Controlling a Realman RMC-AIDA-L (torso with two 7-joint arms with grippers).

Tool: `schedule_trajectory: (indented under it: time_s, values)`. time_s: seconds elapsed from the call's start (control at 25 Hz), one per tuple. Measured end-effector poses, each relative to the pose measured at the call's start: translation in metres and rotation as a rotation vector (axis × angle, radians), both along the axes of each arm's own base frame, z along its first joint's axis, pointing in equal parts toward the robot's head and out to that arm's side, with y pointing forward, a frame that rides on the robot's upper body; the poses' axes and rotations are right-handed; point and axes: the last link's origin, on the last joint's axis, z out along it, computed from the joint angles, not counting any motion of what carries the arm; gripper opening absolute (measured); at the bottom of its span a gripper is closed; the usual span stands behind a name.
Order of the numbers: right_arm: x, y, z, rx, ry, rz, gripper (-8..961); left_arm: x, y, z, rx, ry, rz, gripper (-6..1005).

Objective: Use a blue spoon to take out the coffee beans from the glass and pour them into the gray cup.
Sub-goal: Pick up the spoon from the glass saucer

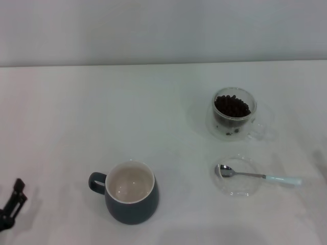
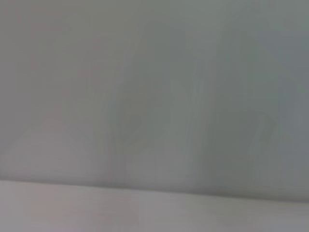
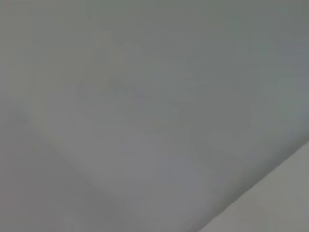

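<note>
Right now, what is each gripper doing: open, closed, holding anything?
Left gripper: low at the robot's left edge of the table, holding nothing; open or closed cannot be told.
Right gripper: not in view.

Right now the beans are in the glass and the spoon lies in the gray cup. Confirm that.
Not quite. The beans are in the glass, but the spoon lies across the clear saucer, not in the gray cup, which holds nothing visible. The head view shows it.

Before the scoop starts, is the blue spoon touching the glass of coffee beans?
Apart. The head view shows the blue spoon lying on a clear saucer, with bare table between it and the glass of coffee beans behind it.
</note>
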Motion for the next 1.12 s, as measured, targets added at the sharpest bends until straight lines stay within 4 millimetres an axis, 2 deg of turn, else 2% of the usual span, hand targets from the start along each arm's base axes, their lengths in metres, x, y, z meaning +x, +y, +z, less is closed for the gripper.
schedule_trajectory:
  time_s: [0.08, 0.16, 0.36, 0.48, 0.6, 0.76, 0.88, 1.12]
  values:
    - [-0.001, -0.012, -0.002, 0.037, 0.046, -0.027, 818, -0.003, 0.009, 0.008, 0.053, -0.004, 0.020, 865]
    - [-0.001, -0.015, -0.002, 0.053, 0.059, -0.036, 816, -0.003, 0.013, 0.012, 0.068, 0.000, 0.020, 865]
    - [-0.004, -0.022, -0.004, 0.122, 0.124, -0.076, 813, -0.001, 0.041, 0.029, 0.141, 0.027, -0.007, 864]
    - [-0.012, -0.027, -0.017, 0.156, 0.135, -0.120, 811, -0.001, 0.058, 0.041, 0.193, 0.029, -0.006, 863]
    - [-0.021, -0.031, -0.022, 0.214, 0.122, -0.151, 809, 0.000, 0.072, 0.053, 0.224, 0.059, -0.025, 862]
    - [-0.031, -0.036, -0.033, 0.254, 0.118, -0.222, 806, -0.002, 0.081, 0.069, 0.251, 0.081, -0.049, 862]
    - [-0.038, -0.037, -0.047, 0.236, 0.080, -0.296, 804, -0.001, 0.089, 0.076, 0.259, 0.083, -0.068, 861]
    - [-0.054, -0.040, -0.068, 0.159, 0.063, -0.334, 800, -0.004, 0.098, 0.085, 0.245, 0.105, -0.073, 861]
